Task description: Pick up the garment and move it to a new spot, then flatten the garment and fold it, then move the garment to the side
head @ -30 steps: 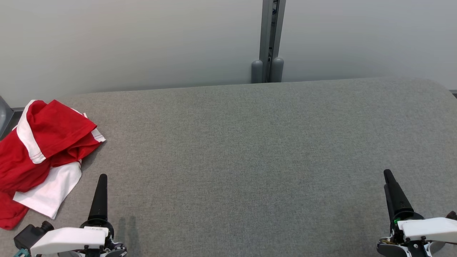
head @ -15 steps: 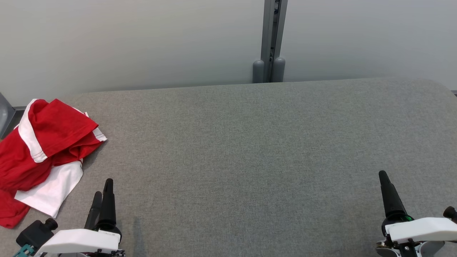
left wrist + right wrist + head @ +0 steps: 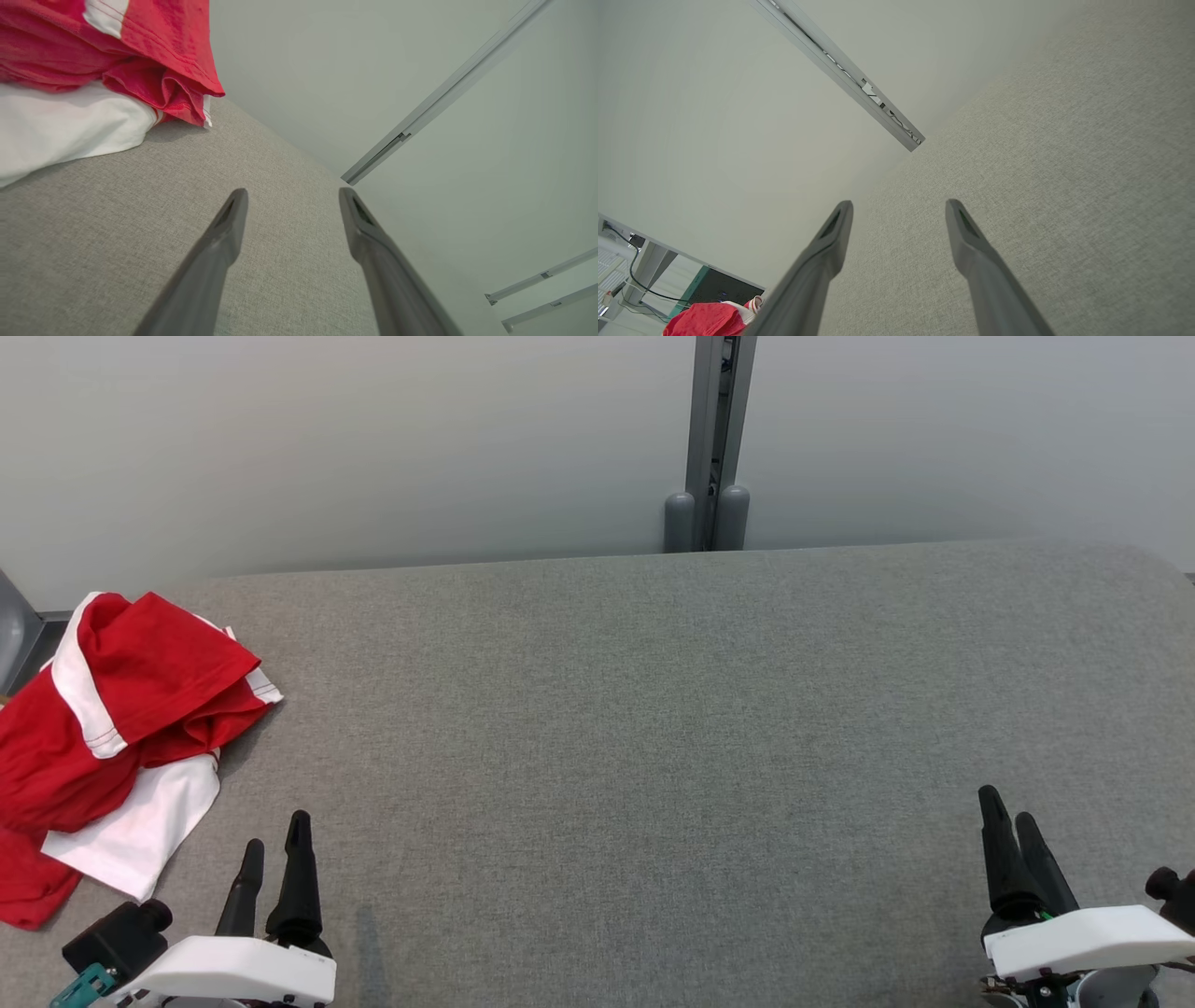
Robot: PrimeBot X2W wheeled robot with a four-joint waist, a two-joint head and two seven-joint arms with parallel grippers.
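Garment [image 3: 131, 709] crumpled at left edge of bench [image 3: 653, 728]. Left tool [image 3: 275, 835] near it, right tool [image 3: 1005, 807] well apart; both spread, empty. Risk: a one-layer pinch could drag it off.

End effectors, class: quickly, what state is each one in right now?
Left end effector: open, holding nothing.
Right end effector: open, holding nothing.
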